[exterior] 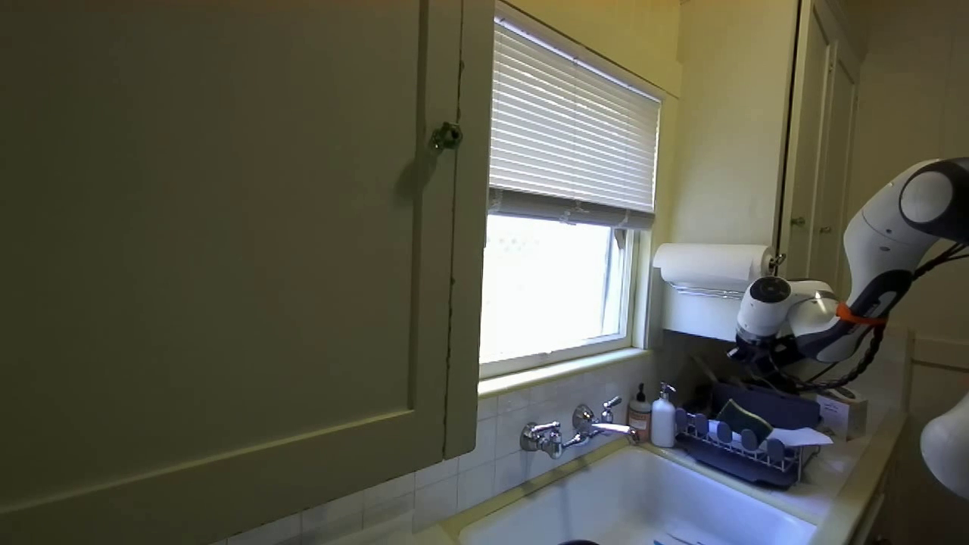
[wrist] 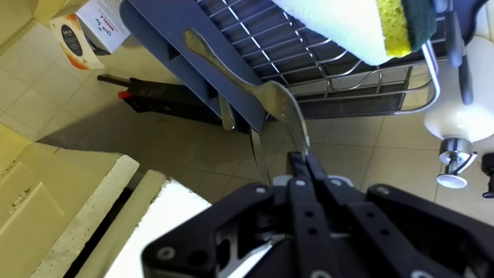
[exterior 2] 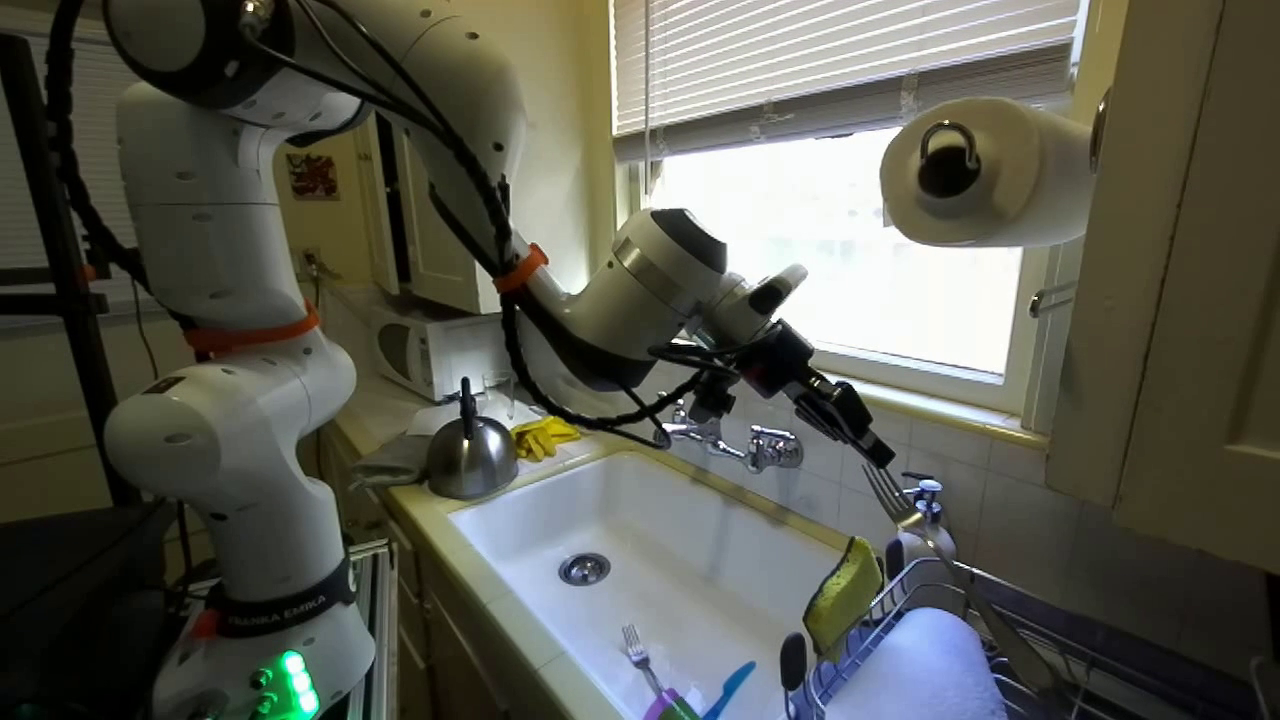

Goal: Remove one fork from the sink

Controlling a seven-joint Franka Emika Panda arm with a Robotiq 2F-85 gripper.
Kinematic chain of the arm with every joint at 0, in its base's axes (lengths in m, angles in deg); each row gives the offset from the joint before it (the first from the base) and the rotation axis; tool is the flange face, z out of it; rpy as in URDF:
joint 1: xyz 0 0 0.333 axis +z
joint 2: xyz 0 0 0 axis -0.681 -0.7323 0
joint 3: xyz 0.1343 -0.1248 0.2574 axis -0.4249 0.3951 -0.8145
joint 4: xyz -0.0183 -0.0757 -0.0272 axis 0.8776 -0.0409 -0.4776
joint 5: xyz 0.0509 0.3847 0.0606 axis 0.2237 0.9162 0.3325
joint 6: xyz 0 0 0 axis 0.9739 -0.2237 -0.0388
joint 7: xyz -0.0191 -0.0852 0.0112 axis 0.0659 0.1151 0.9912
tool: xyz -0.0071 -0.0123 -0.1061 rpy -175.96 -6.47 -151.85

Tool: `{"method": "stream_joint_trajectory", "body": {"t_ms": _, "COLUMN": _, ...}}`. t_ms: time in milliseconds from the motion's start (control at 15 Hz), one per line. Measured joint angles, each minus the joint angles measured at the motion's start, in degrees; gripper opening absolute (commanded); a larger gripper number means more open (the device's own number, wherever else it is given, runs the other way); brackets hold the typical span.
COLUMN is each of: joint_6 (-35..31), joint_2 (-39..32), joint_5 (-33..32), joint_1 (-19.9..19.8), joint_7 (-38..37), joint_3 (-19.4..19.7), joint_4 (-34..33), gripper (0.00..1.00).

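Wrist view shows the gripper (wrist: 303, 155) pinching 1 fork (wrist: 256, 89) by its tines, its handle slanting away over the blue holder (wrist: 218, 85) (lowering handle first seems proper).

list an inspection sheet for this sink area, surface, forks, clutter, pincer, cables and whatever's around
Surface: pale sink, drain uncovered.
Job's things: held fork is out over the dish rack, contact unclear; second fork lies in the sink.
Clutter: blue utensil near the second fork; sponge tilted at the dish rack's edge; kettle beside the sink.
Pincer: shut on the held fork's tines.
Cables: black cable loops below the arm; snags, nothing seen.
Surroundings: wall-mounted tap; window, blind part-lowered; paper roll close by.
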Motion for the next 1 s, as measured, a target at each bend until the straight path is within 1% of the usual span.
{"method": "stream_joint_trajectory", "body": {"t_ms": 67, "joint_6": -0.74, "joint_2": -0.07, "joint_5": 0.0, "joint_1": -0.01, "joint_7": 0.15, "joint_3": 0.08, "joint_4": 0.0, "gripper": 0.01}}
{"method": "stream_joint_trajectory", "body": {"t_ms": 133, "joint_6": -3.22, "joint_2": -0.41, "joint_5": 0.0, "joint_1": -0.14, "joint_7": 0.79, "joint_3": 0.5, "joint_4": -0.05, "gripper": 0.01}}
{"method": "stream_joint_trajectory", "body": {"t_ms": 267, "joint_6": -8.99, "joint_2": -2.0, "joint_5": 0.0, "joint_1": -0.94, "joint_7": 2.94, "joint_3": 1.95, "joint_4": -0.4, "gripper": 0.01}}
{"method": "stream_joint_trajectory", "body": {"t_ms": 467, "joint_6": -18.26, "joint_2": -6.47, "joint_5": 0.0, "joint_1": -3.43, "joint_7": 8.03, "joint_3": 5.1, "joint_4": -2.35, "gripper": 0.01}}
{"method": "stream_joint_trajectory", "body": {"t_ms": 667, "joint_6": -21.53, "joint_2": -11.26, "joint_5": -0.03, "joint_1": -5.24, "joint_7": 12.75, "joint_3": 6.73, "joint_4": -6.3, "gripper": 0.01}}
{"method": "stream_joint_trajectory", "body": {"t_ms": 1000, "joint_6": -25.28, "joint_2": -19.44, "joint_5": 0.15, "joint_1": -5.55, "joint_7": 16.86, "joint_3": 6.42, "joint_4": -13.61, "gripper": 0.01}}
